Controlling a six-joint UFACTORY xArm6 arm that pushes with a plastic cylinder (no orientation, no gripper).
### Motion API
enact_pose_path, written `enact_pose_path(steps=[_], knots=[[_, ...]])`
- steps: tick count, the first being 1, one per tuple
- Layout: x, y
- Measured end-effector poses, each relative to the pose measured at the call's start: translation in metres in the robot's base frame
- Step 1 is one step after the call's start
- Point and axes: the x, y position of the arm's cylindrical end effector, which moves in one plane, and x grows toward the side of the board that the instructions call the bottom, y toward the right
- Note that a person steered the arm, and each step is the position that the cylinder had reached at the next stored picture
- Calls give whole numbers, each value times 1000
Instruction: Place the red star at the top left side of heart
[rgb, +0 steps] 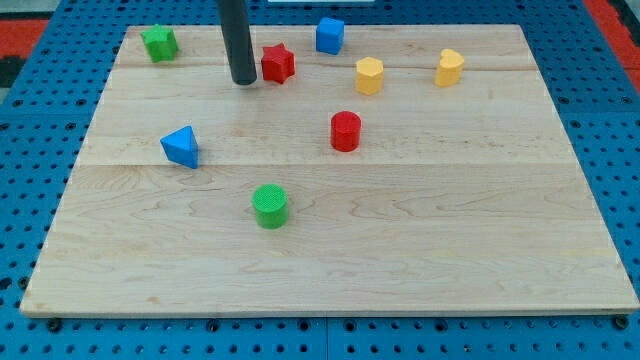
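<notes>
The red star (278, 63) lies near the view's top, a little left of centre, on the wooden board (330, 270). My tip (243, 81) rests on the board just left of the red star, close to it; I cannot tell whether they touch. The yellow heart (449, 67) lies far to the right of the star, at about the same height in the view. A yellow hexagon (369, 75) and a blue cube (330, 35) lie between the star and the heart.
A green star (159, 42) sits at the top left corner. A blue triangle (181, 146) is at the left, a red cylinder (345, 131) near the centre, and a green cylinder (270, 205) below the centre.
</notes>
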Motion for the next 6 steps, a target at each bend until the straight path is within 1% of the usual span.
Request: enact_pose_path(steps=[1, 3, 4, 5, 6], knots=[[-14, 14], [-28, 149], [-14, 170], [-8, 209], [-36, 230]])
